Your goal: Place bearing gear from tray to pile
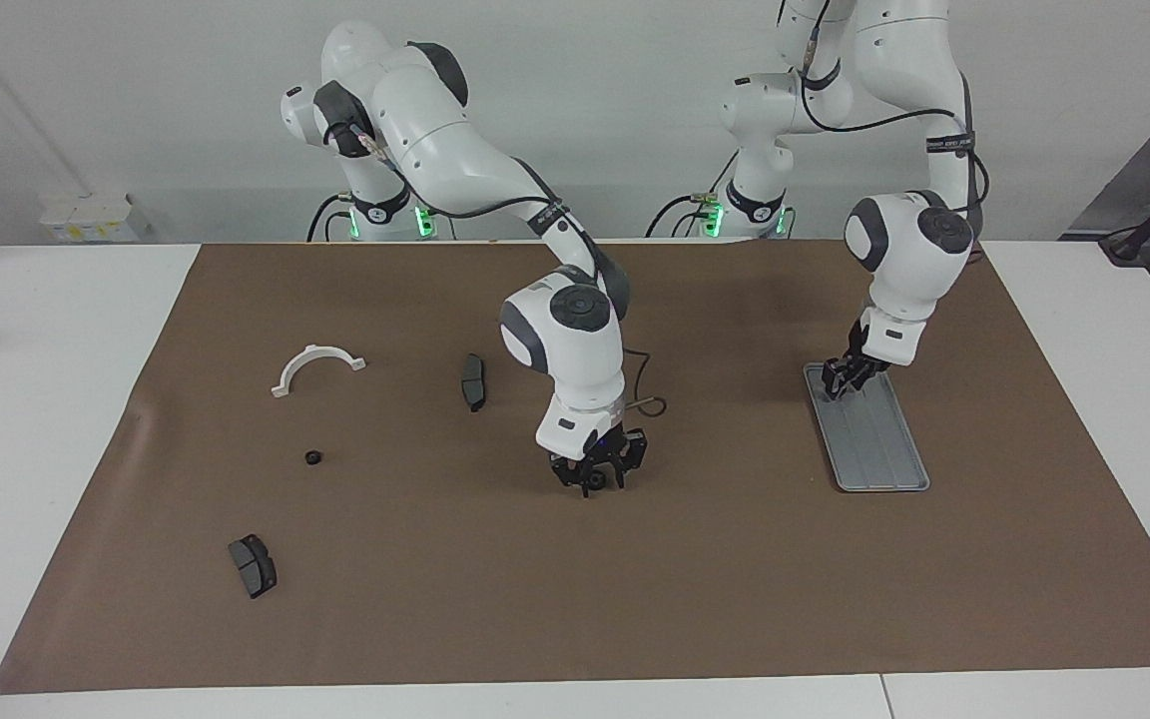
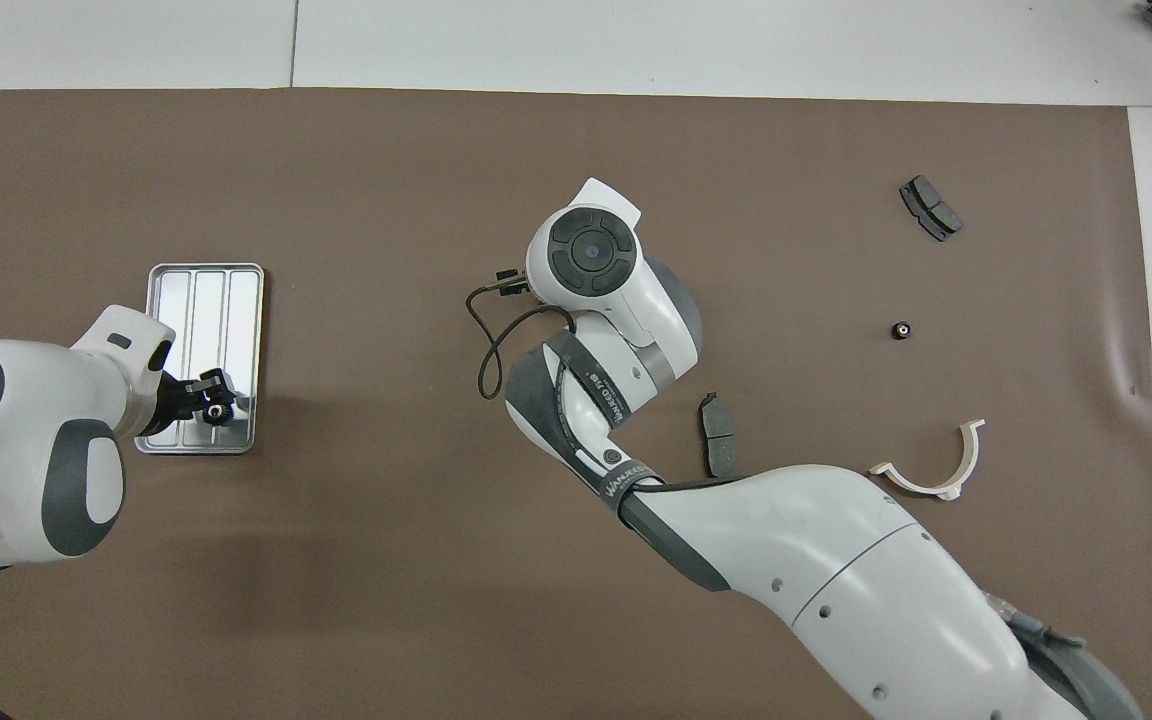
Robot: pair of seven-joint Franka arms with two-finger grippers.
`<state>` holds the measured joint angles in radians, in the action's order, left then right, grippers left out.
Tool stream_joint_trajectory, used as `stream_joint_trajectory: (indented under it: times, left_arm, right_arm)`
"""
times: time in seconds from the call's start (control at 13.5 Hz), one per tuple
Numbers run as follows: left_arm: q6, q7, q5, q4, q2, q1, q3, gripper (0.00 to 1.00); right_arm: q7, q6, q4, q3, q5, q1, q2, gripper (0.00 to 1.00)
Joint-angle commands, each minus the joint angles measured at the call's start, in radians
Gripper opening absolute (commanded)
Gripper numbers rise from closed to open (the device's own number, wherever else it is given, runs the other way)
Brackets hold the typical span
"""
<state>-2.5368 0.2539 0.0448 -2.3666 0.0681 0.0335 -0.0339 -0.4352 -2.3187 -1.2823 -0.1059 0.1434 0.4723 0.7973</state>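
The silver ridged tray [image 1: 879,449] [image 2: 206,290] lies toward the left arm's end of the table. My left gripper [image 1: 847,377] [image 2: 211,395] is down at the tray's end nearer the robots. A small dark round part [image 2: 219,410] shows at its tip. The pile lies toward the right arm's end: a white bracket [image 1: 320,351] [image 2: 946,488], two dark brake pads [image 1: 473,381] [image 1: 253,565] [image 2: 717,447] [image 2: 929,207], and a small black bearing gear [image 1: 312,457] [image 2: 901,329] among them. My right gripper [image 1: 595,474] hangs low over the mat's middle, hidden under its wrist in the overhead view.
A brown mat [image 1: 735,599] [image 2: 386,160] covers the table, with white tabletop around it. The right arm's forearm [image 2: 836,560] reaches over the mat beside the nearer brake pad. A thin cable [image 2: 484,350] loops from its wrist.
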Motion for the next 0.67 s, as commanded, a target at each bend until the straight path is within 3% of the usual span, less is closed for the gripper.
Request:
stream_joint_trajectory:
  times: [0.0,0.15,0.22,0.37,0.59]
  left_arm:
    - [-0.051,-0.013,0.007,-0.023,0.013,0.011,-0.001,0.54]
    - [-0.046,-0.016,0.007,-0.023,0.013,0.011,-0.003,0.54]
    - [-0.043,-0.016,0.007,-0.023,0.013,0.011,-0.003,0.43]
    - [-0.024,-0.019,0.006,-0.016,0.013,0.008,-0.003,0.00]
    - [0.037,-0.018,0.007,0.038,0.018,0.009,-0.003,0.00]
  right_arm:
    - [-0.019,-0.007,0.006,-0.006,0.013,-0.012,0.008,0.54]
    - [-0.019,-0.005,0.000,-0.006,0.012,-0.011,0.005,0.53]
    - [-0.019,-0.004,-0.005,-0.006,0.012,-0.011,0.005,0.52]
    - [-0.020,-0.004,-0.017,-0.006,0.010,-0.008,0.003,0.49]
    - [-0.019,-0.002,-0.025,-0.006,0.010,-0.006,0.002,0.48]
